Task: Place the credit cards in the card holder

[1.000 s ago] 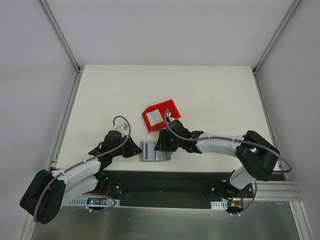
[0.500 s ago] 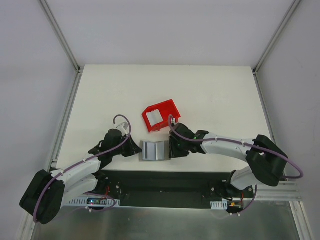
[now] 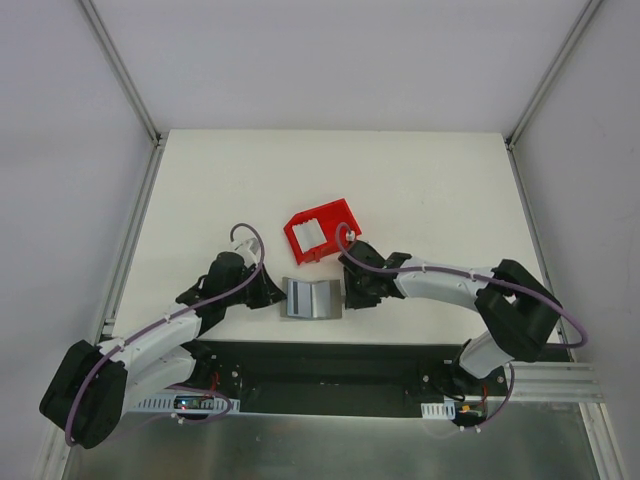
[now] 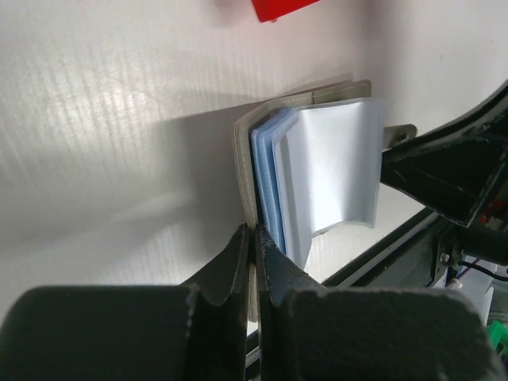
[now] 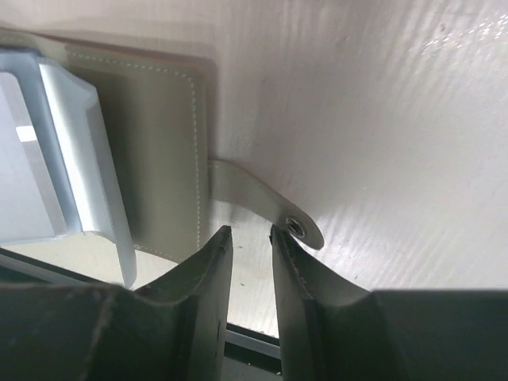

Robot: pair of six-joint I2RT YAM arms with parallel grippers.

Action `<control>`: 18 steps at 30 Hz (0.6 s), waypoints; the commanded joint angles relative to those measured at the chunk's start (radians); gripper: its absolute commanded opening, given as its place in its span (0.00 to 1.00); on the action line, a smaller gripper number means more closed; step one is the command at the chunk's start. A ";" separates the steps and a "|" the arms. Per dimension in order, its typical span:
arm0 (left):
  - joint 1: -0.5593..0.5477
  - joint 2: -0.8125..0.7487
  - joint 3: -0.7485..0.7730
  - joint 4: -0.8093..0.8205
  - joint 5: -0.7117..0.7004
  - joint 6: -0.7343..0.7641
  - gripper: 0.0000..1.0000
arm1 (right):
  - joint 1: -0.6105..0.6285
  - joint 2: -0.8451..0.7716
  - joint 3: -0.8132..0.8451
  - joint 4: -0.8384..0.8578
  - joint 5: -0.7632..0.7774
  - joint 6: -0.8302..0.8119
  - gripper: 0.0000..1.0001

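**STATUS: CARD HOLDER BRACED OPEN, LOADING NOT YET EVIDENT**

**1. Near edge of the table.** The card holder (image 3: 312, 299) lies unfolded on the table (image 3: 420, 190), just inside its near edge and between the two arms. The pale blue inner leaves face up and bow upward at the middle.

**2. Left side.** The left gripper (image 4: 254, 242) has its fingers pressed together on the left cover of the card holder, pinching the grey edge and holding that side up off the table.

**3. Right side.** The right gripper (image 5: 250, 238) sits at the card holder's right edge, jaws set narrowly apart with bare table showing in the gap. The snap strap (image 5: 266, 205) runs across just beyond the fingertips. The right-hand finger is at or very near the snap. Nothing is clamped as far as the wrist view shows.

**4. Farther back.** The red bin (image 3: 345, 222) stands just beyond the card holder, apart from it. One pale credit card (image 3: 308, 235) is visible inside. Whether more lie under it cannot be told.

**5. Progress.**
- Done: the holder is open and held on one side.
- Unclear: whether any leaf already carries a card, since leaves and cards look alike.
- Left, as judged: secure the right side, fetch the card from the bin, and slide it into a slot.

The task appears to be at an early stage.
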 commanded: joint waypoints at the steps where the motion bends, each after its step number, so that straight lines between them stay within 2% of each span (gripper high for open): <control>1: 0.004 -0.006 0.065 -0.050 0.043 0.065 0.00 | -0.049 0.015 0.013 -0.016 -0.026 0.003 0.28; 6: 0.004 0.007 0.077 -0.063 0.058 0.077 0.00 | -0.098 0.046 0.028 0.020 -0.120 0.034 0.19; 8: 0.004 0.009 0.077 -0.065 0.058 0.078 0.00 | -0.110 0.062 0.031 0.013 -0.121 0.061 0.15; 15: 0.004 0.004 0.080 -0.071 0.063 0.078 0.00 | -0.152 0.130 0.043 -0.034 -0.086 0.147 0.11; 18: 0.004 0.001 0.077 -0.074 0.061 0.081 0.00 | -0.187 0.135 0.008 0.002 -0.089 0.201 0.08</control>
